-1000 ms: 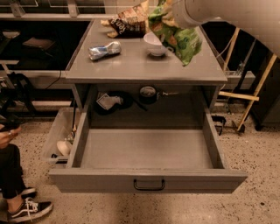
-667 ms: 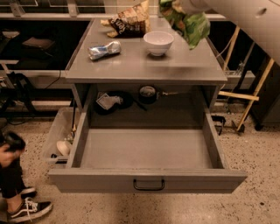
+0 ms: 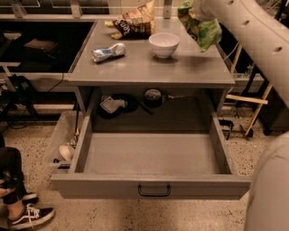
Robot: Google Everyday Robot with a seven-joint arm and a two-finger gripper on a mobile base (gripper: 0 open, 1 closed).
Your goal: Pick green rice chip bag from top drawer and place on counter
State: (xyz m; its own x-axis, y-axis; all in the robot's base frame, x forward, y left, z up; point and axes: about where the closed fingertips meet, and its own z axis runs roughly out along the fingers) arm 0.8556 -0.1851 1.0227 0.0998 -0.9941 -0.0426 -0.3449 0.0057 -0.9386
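Note:
The green rice chip bag [image 3: 203, 28] hangs in the air above the back right part of the counter [image 3: 135, 67], held from above. My gripper [image 3: 193, 10] is at the top of the view, shut on the bag's upper end, with the white arm running off to the right. The top drawer [image 3: 151, 158] is pulled fully open below the counter, and its grey floor is bare in front, with pans at the back. Its small dark handle [image 3: 154, 191] is centred on the front panel.
On the counter stand a white bowl [image 3: 164, 43], a crushed silver can [image 3: 108, 52] and a brown-and-white chip bag [image 3: 135, 21]. The shaded back of the open drawer holds small items [image 3: 153, 96]. A person's leg and shoe [image 3: 20, 212] are at the lower left. A clear bin [image 3: 63, 140] sits left of the drawer.
My gripper has carried the green bag to the right and back over the counter, away from the bowl. The bowl now shows whole.

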